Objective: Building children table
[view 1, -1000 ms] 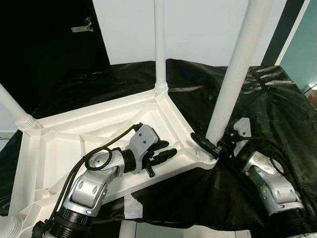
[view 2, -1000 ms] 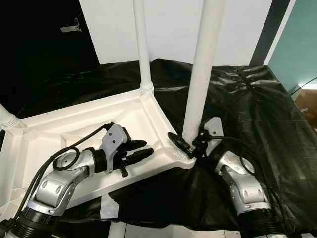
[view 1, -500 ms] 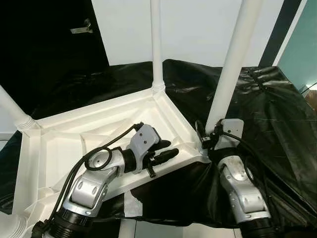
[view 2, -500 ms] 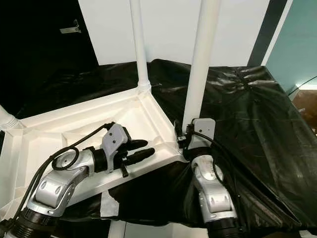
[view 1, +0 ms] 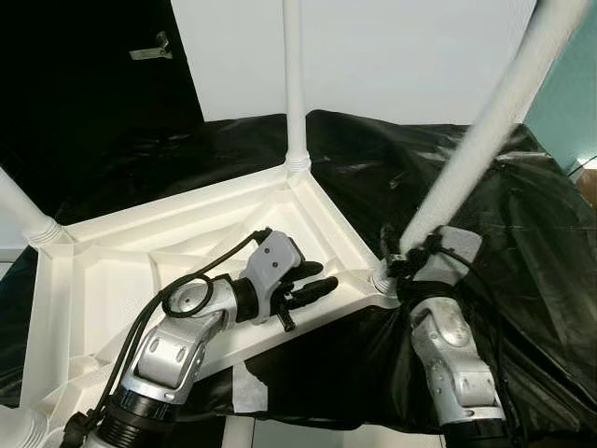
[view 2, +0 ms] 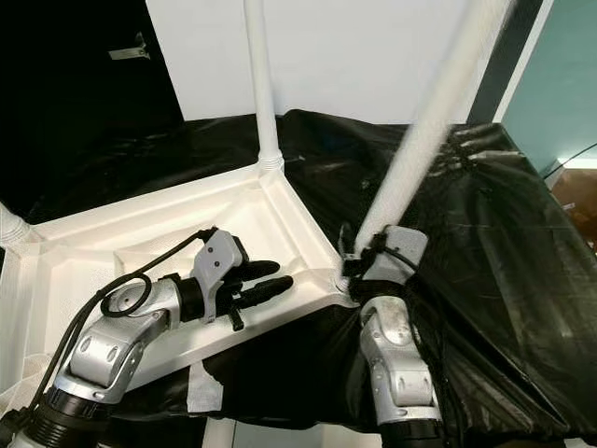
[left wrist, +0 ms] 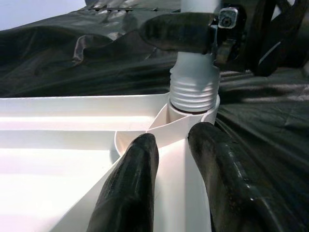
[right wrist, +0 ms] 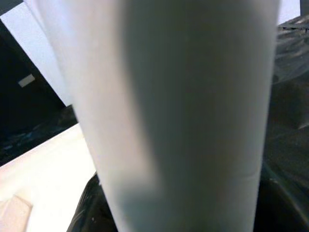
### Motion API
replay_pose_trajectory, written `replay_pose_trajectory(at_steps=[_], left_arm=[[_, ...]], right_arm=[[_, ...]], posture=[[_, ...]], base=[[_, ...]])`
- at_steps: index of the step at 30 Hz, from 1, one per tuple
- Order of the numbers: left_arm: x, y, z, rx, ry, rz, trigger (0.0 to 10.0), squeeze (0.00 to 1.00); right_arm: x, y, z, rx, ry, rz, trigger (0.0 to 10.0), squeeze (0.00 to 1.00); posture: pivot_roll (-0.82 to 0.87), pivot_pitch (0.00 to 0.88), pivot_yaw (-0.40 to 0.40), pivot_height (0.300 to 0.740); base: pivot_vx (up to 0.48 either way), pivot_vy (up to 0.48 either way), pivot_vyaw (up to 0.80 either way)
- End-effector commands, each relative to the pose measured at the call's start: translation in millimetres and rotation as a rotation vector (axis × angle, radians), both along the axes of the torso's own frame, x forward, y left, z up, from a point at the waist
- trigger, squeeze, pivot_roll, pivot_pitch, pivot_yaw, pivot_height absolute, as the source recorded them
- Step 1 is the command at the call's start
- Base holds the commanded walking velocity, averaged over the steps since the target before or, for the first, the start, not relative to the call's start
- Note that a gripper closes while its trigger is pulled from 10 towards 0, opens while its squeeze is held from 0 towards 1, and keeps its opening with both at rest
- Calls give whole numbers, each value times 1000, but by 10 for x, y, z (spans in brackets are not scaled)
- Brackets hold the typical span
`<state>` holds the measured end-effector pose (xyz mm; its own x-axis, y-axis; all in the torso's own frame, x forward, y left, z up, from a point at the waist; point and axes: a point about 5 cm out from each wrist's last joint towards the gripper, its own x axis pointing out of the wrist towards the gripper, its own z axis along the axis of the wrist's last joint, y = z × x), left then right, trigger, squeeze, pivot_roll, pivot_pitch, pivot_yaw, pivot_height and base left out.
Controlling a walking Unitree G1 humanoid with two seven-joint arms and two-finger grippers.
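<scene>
A white plastic table top point(view 1: 112, 271) lies upside down on a black sheet. One white leg point(view 1: 294, 84) stands upright at its far corner, another leg point(view 1: 23, 215) at the left. At the near right corner a third leg point(view 1: 476, 140) leans to the right, its threaded end point(left wrist: 193, 89) sitting in the corner socket point(view 1: 381, 278). My right gripper point(view 1: 403, 264) is shut on that leg just above the socket. My left gripper point(view 1: 317, 278) rests open on the table top's underside beside that corner, its fingers point(left wrist: 130, 188) either side of a rib.
The black sheet point(view 1: 522, 205) covers the whole work surface and hangs over the near edge. A strip of white tape point(view 1: 247, 387) is near the front edge. Behind are a white wall, a dark door with a handle point(view 1: 154, 49) and a teal wall point(view 1: 574, 103).
The near right leg has tipped from upright to leaning right. My right arm has swung in closer to the corner and turned with the leg. The left gripper has stayed put.
</scene>
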<state>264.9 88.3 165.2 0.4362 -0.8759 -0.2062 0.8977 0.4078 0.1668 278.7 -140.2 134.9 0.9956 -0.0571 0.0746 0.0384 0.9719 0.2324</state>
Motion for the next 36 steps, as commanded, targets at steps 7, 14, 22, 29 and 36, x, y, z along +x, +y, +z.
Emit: replay_pose_trajectory(at_steps=[7,14,22,29,36], left_arm=[[23,22,12,0,-20,45,10000,0],[35,28,15,2,-25,41,10000,0],[37,27,17,2,-28,37,10000,0],[34,50,18,5,-29,43,10000,0],[39,64,21,8,-30,50,10000,0]], right_arm=[[-104,-241,-442,72,241,-139,10000,0],[-112,-354,-537,134,286,-194,10000,0],[-114,-246,-481,-289,213,-33,10000,0],[-163,-217,-609,-345,253,50,10000,0],[-210,-239,-654,-413,243,104,10000,0]], posture=[[-35,12,16,740],[-39,0,19,740],[-40,0,17,740],[-37,0,16,740],[-39,9,23,740]], base=[[0,0,0],[0,0,0],[0,0,0],[0,0,0],[0,0,0]])
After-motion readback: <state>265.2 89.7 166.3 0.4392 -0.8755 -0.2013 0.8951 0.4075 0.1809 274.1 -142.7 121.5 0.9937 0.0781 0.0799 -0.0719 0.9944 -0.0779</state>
